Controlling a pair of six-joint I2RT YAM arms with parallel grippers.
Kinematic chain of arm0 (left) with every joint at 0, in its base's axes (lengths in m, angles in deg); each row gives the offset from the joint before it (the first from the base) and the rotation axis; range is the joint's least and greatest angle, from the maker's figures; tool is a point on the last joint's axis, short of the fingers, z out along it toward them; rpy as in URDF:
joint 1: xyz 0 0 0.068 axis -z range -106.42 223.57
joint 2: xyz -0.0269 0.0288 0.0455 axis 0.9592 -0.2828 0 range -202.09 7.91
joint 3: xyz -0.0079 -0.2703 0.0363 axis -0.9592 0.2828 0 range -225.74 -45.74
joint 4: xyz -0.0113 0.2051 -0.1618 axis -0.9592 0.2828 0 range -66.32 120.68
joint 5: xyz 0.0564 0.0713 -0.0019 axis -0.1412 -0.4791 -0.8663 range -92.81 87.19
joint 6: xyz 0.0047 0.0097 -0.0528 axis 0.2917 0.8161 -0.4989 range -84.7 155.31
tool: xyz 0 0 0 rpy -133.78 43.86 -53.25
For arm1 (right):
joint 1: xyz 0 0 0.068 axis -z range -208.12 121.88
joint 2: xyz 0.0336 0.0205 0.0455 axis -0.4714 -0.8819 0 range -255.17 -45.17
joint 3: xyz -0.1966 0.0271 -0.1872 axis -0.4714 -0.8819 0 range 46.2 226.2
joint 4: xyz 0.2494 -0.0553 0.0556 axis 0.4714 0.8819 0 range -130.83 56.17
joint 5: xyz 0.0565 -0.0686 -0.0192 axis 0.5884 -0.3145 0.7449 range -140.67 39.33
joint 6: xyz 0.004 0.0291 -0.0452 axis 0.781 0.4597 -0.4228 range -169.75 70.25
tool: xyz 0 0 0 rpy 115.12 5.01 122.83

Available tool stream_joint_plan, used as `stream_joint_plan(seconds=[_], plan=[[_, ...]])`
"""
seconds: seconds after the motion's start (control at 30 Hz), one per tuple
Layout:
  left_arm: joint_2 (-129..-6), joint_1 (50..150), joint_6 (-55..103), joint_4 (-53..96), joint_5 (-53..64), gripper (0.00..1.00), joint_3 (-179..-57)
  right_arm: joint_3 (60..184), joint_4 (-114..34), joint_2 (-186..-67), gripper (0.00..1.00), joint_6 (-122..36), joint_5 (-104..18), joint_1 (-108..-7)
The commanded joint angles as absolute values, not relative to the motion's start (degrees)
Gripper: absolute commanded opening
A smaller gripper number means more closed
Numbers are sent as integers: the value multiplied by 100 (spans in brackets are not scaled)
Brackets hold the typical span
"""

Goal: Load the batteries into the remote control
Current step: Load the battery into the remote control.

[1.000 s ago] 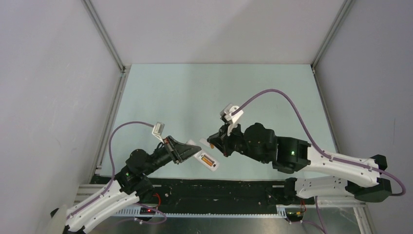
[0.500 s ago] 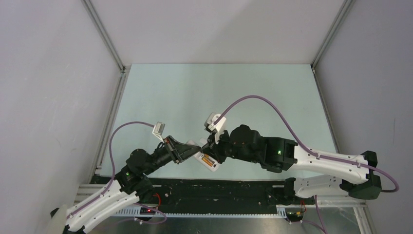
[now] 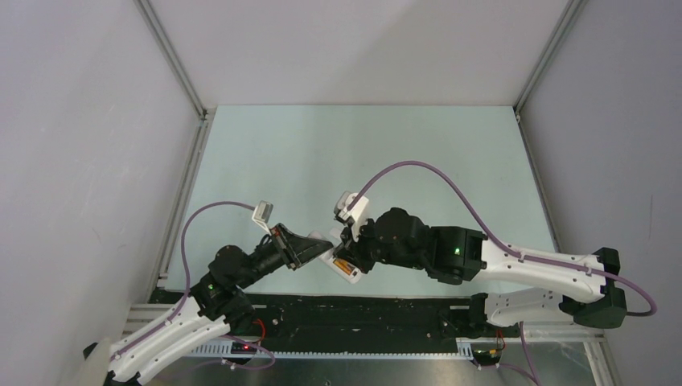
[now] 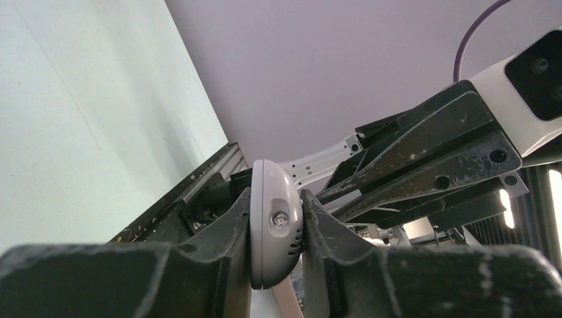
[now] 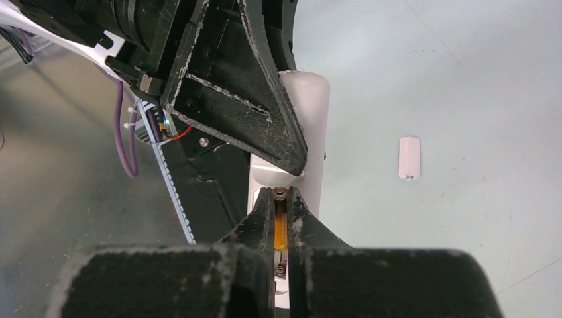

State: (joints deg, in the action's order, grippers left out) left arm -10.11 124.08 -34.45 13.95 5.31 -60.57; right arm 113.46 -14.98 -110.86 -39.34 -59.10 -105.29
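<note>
Right down at the 6 o'clock edge of the counter (image 3: 322,153), both arms meet over the remote control (image 4: 273,225). The left end effector (image 3: 320,248) has its jaws clamped on one end of the handset, holding it back side up. From overhead the remote runs from about 10 o'clock to 4 o'clock.

The right end effector (image 5: 281,199) comes in from 3 o'clock with its jaws drawn to a narrow slit, tips down in the open recess. An orange battery (image 5: 281,228) shows in that slit, lying lengthwise along the remote. I cannot tell whether the tips pinch it or only press on it from above.

I judge this to be the seating step, with a cell going home in the recess. The next move calls for a gentle push straight down along the slot. The left arm has to hold the handset steady so it does not twist.

Counting up: one remote and two batteries I can be sure of. The second battery shows beside the first from overhead. One small white battery cover (image 5: 409,158) lies loose on the counter, at 3 o'clock of the remote in the right wrist view.
</note>
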Motion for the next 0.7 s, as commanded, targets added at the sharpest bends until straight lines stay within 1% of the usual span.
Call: stream_joint_plan(seconds=[0.0, 0.27, 0.67], plan=[[-1005, 12415, -3633, 1149, 567, 0, -6402, 11549, -1431, -11091, 0, -4044, -5857, -10564], [-970, 12423, -3717, 1152, 567, 0, -6409, 11490, -1148, -11031, 0, -4071, -5939, -10560], [-993, 12419, -3747, 1147, 565, 0, -6450, 11432, -812, -11090, 0, -4047, -5606, -10564]])
